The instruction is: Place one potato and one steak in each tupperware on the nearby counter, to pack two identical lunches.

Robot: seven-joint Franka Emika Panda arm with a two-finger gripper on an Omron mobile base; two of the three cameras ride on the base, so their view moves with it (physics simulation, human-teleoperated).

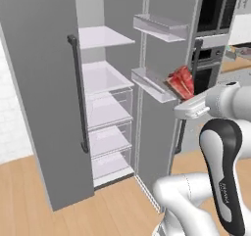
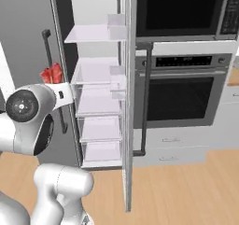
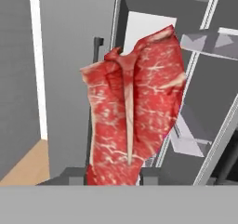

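Before the open fridge [image 1: 105, 107], the gripper [image 3: 113, 174] is clenched on the steak [image 3: 135, 107], holding it up in the air beside the door shelf [image 1: 152, 85]. The step in hand looks like carrying this steak away from the fridge; next the base likely must turn toward the counter and tupperware. Fridge shelves and drawers hold nothing I can make out
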